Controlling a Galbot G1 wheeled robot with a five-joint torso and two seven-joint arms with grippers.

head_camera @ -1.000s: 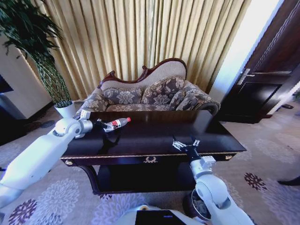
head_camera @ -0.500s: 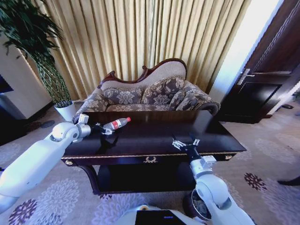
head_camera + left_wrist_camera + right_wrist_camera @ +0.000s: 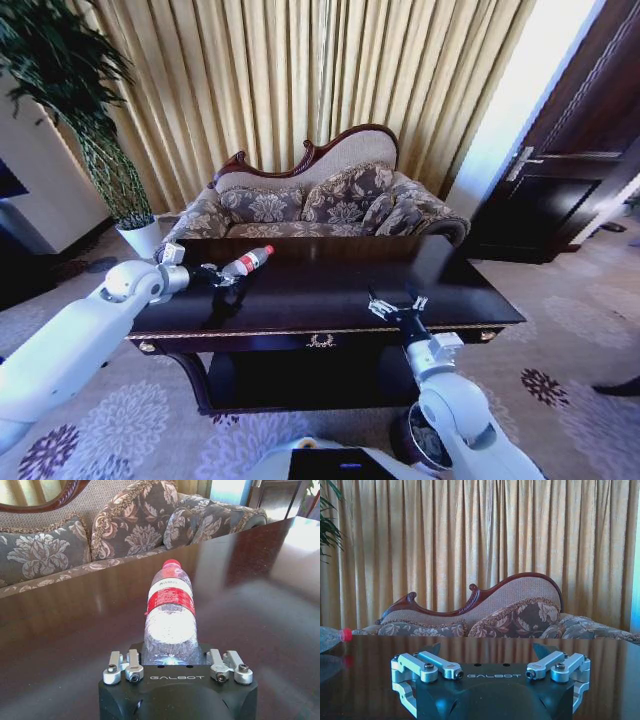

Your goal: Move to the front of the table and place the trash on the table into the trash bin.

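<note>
My right gripper (image 3: 397, 305) hung spread open and empty over the tabletop's front edge. Farther back, near the left edge of the table (image 3: 330, 290), my left gripper (image 3: 214, 274) clasped the bottle (image 3: 243, 264). I judged carrying it to the trash bin (image 3: 425, 440) came next.

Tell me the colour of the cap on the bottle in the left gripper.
Red. The bottle cap matches its red label, clearest in the left wrist view.
</note>
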